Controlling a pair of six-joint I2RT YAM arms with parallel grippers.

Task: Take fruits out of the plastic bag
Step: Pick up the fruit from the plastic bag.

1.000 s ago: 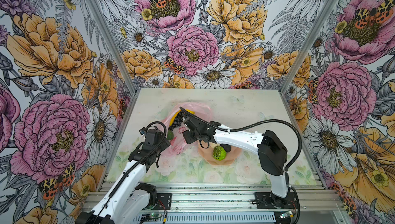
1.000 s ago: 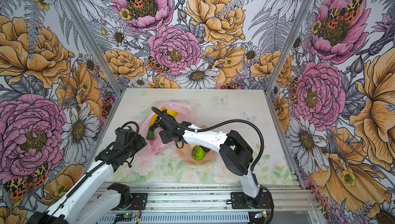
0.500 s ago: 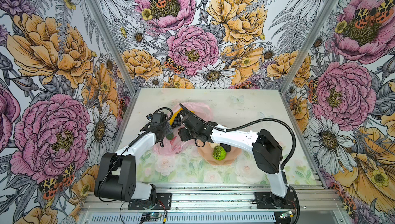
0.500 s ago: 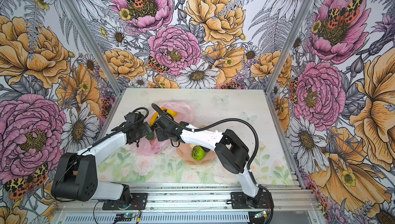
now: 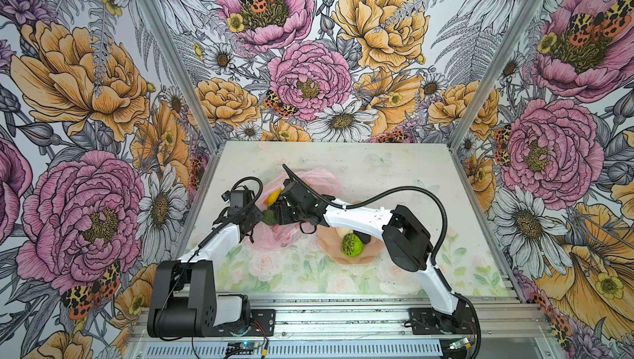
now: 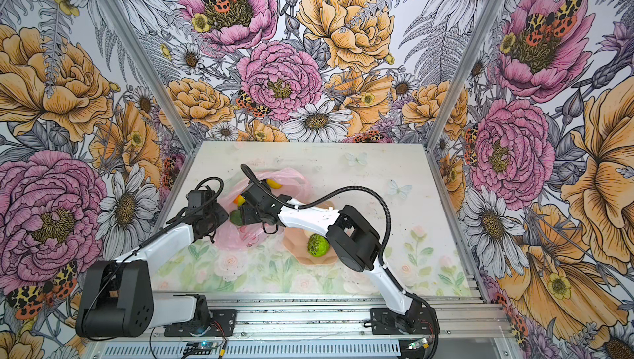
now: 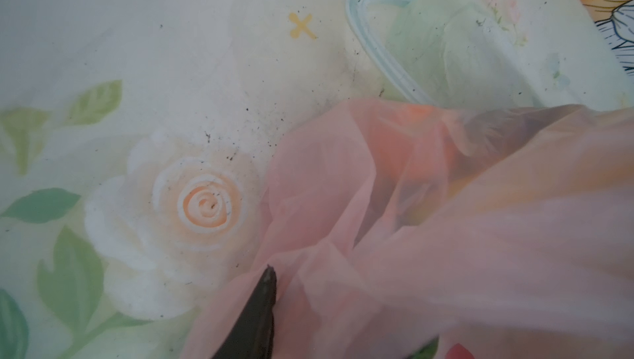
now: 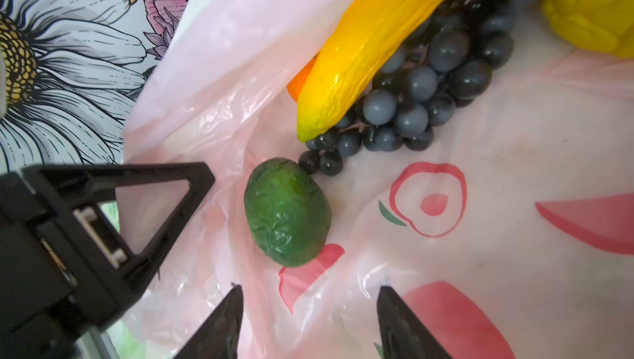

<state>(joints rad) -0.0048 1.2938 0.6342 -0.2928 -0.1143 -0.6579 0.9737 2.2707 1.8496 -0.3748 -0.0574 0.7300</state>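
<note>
The plastic bag (image 8: 514, 155) holds five fruits (image 6: 273, 184): one avocado (image 8: 287, 211) just ahead of the right gripper (image 8: 307, 300), whose jaws stand spread, one grape bunch (image 8: 429, 93) beyond it, one banana (image 8: 374, 38) across that, one orange piece (image 8: 300, 84), and one lemon (image 8: 590, 4) farthest. One lime-green ball (image 5: 351, 245) and one pear (image 5: 340, 232) sit in the dish (image 5: 356, 260). Open flat film flanks the avocado; opposite, the raised bag rim and left gripper (image 5: 253, 224) crowd it, one of that gripper's jaws hidden by film.
</note>
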